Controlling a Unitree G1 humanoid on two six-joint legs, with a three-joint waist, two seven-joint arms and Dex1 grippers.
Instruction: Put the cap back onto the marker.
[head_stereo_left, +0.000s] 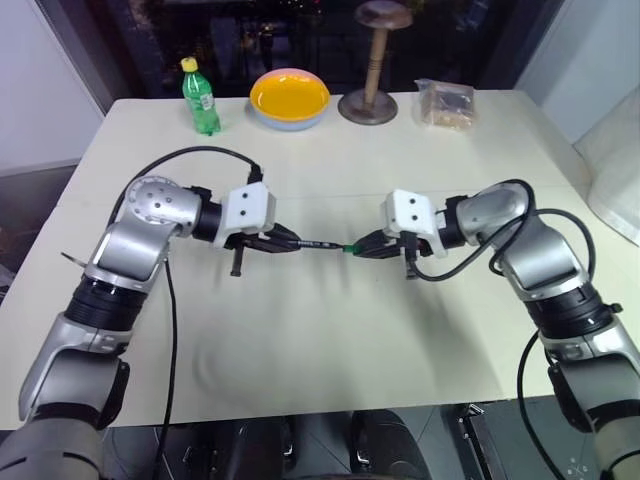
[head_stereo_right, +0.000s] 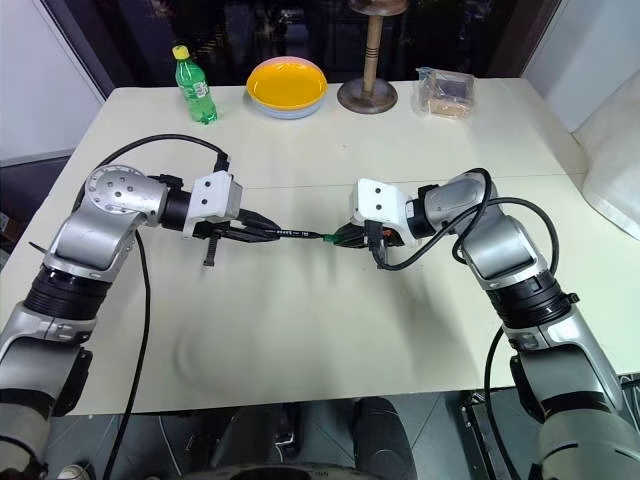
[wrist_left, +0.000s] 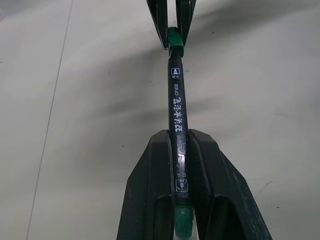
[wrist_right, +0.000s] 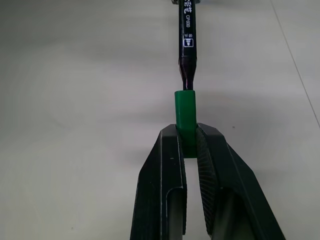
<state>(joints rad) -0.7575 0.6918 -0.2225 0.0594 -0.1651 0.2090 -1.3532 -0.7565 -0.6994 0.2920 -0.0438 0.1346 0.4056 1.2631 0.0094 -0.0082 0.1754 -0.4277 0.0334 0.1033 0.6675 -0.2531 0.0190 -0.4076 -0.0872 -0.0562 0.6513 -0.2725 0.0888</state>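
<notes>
Above the middle of the table, my left gripper (head_stereo_left: 292, 242) is shut on the black marker (head_stereo_left: 322, 245), which points level toward my right gripper (head_stereo_left: 360, 247). The right gripper is shut on the small green cap (head_stereo_left: 350, 248). In the right wrist view the marker (wrist_right: 188, 45) has its narrowed dark end entering the mouth of the cap (wrist_right: 185, 117), whose rear sits between the fingers (wrist_right: 165, 170). The left wrist view shows the marker (wrist_left: 177, 110) with white lettering running from my own fingers (wrist_left: 152, 185) to the cap (wrist_left: 175, 39), and a green band at its rear end.
At the back of the cream table (head_stereo_left: 320, 350) stand a green soda bottle (head_stereo_left: 201, 97), a yellow bowl (head_stereo_left: 289, 97), a wooden stand (head_stereo_left: 371, 60) and a clear packet (head_stereo_left: 447, 103). A white bag (head_stereo_left: 620, 180) lies at the right edge.
</notes>
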